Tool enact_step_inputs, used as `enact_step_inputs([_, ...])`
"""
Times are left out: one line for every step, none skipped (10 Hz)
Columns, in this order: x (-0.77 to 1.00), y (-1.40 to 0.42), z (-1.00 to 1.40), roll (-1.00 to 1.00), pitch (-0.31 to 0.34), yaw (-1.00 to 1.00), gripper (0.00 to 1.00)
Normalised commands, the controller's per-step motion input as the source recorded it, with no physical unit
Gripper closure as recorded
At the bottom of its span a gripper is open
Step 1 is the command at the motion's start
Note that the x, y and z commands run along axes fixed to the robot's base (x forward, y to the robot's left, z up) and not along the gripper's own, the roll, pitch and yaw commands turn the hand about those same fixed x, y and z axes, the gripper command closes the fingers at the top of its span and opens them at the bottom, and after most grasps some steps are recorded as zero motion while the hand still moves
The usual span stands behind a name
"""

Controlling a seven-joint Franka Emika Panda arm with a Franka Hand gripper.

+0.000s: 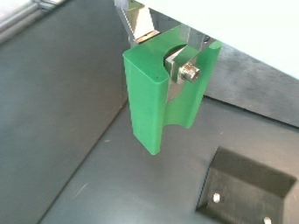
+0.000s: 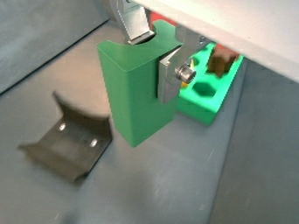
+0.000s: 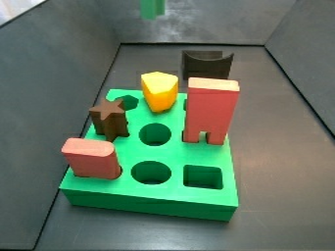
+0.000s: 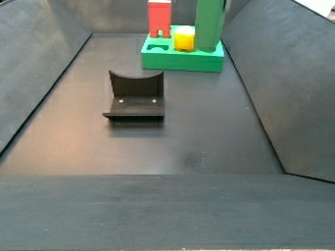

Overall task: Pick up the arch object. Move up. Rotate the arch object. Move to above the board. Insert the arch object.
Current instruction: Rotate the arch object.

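Observation:
The arch object (image 1: 158, 96) is a tall bright-green block with a curved notch at its gripped end. It hangs upright in the air, clear of the floor. My gripper (image 1: 163, 54) is shut on it, one silver finger inside the notch and the other on the outer face, as both wrist views show (image 2: 155, 54). In a side view only the arch object's lower tip (image 3: 153, 8) shows at the frame's upper edge. In another side view the arch object (image 4: 209, 22) hangs in front of the board (image 4: 183, 61). The board (image 3: 131, 186) is a thick green slab with shaped holes.
On the board stand a tall red block (image 3: 213, 110), a yellow piece (image 3: 160, 91), a brown star (image 3: 109, 118) and a pink block (image 3: 89, 157). The dark fixture (image 4: 133, 96) stands on the floor, seen also in a wrist view (image 2: 68, 140). Sloping dark walls enclose the floor.

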Motion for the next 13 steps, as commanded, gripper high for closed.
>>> enact_step_inputs([-0.06,-0.17,0.13,0.10,0.051,0.02,1.00])
enact_step_inputs([0.00,0.00,0.00,0.18,-0.010,0.40,1.00])
enact_step_inputs([0.02,0.01,0.01,0.17,-0.017,0.39,1.00])
enact_step_inputs([0.02,0.00,0.00,0.13,-0.021,0.21,1.00])
enact_step_inputs([-0.02,-0.05,0.00,0.11,-0.020,0.77,1.00])
enact_step_inputs([-0.03,-0.04,0.00,0.08,-0.012,0.61,1.00])
enact_step_inputs([-0.02,-0.03,0.00,0.08,-0.013,0.42,1.00])
enact_step_inputs([-0.02,-0.02,0.00,0.08,-0.015,0.28,1.00])
enact_step_inputs([-0.02,-0.02,0.01,0.08,-0.017,0.21,1.00])
enact_step_inputs([0.00,0.00,0.00,0.08,-0.018,0.39,1.00])
enact_step_inputs([0.00,0.00,0.00,0.08,-0.018,0.32,1.00])
enact_step_inputs([0.00,0.00,0.00,0.08,-0.019,0.23,1.00])
enact_step_inputs([0.00,0.00,-1.00,-0.12,-0.019,0.15,1.00])
